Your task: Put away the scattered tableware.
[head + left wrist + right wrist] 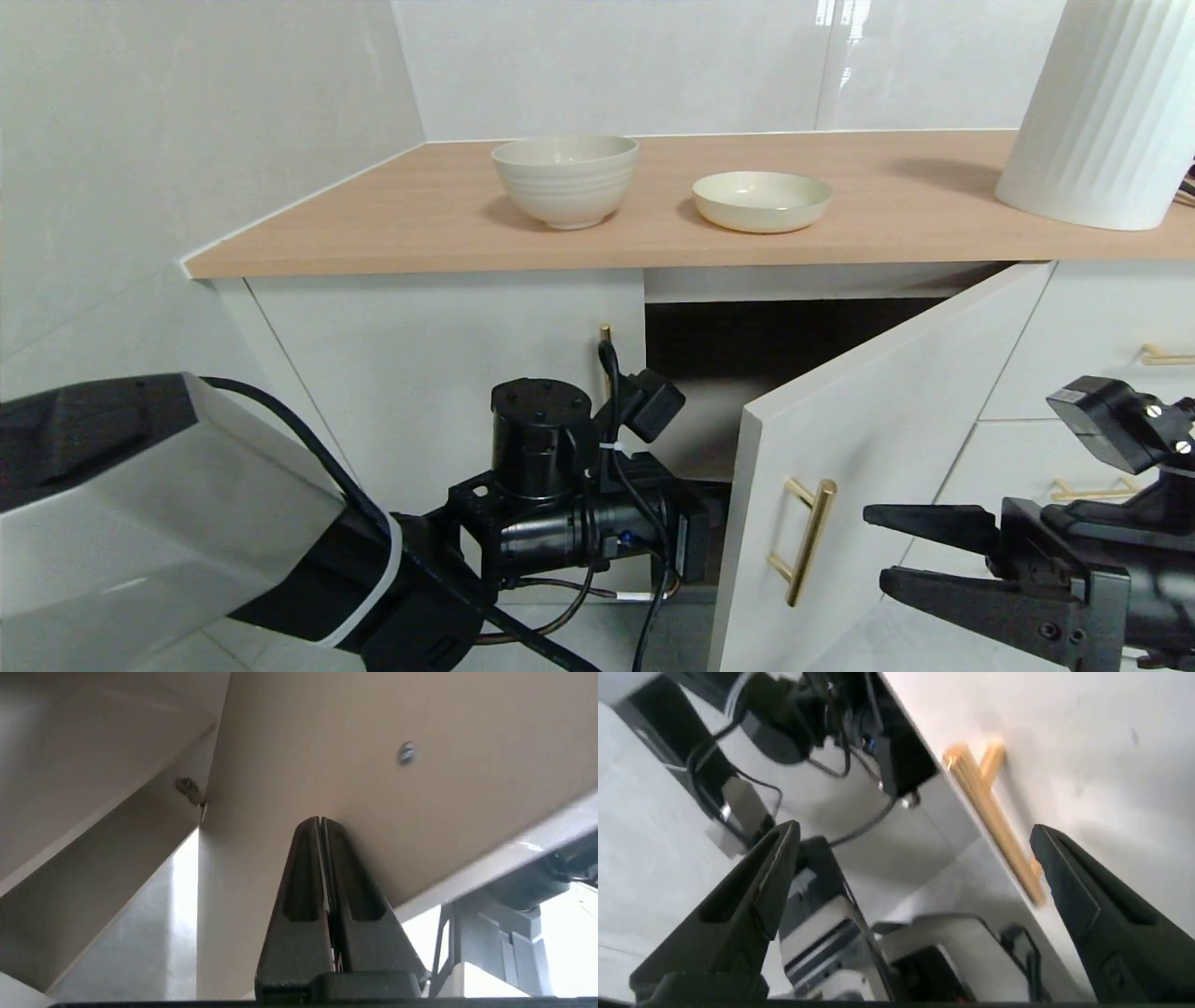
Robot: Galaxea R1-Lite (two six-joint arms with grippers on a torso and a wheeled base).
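Note:
Two cream pieces stand on the wooden counter (420,215): a deep bowl (565,179) and, to its right, a shallow dish (761,200). Below them a white cabinet door (878,420) stands ajar, its gold handle (805,539) facing outward. My left arm (579,513) reaches low into the opening behind the door. Its gripper (320,826) is shut with nothing in it, the tips against the door's inner face (448,775). My right gripper (876,546) is open just right of the handle (994,812), which lies between the spread fingers (775,873) in the right wrist view.
A tall white ribbed container (1102,112) stands at the counter's right end. Drawers with gold handles (1167,355) sit right of the open door. A tiled wall closes the left side. The cabinet's inside (766,341) is dark.

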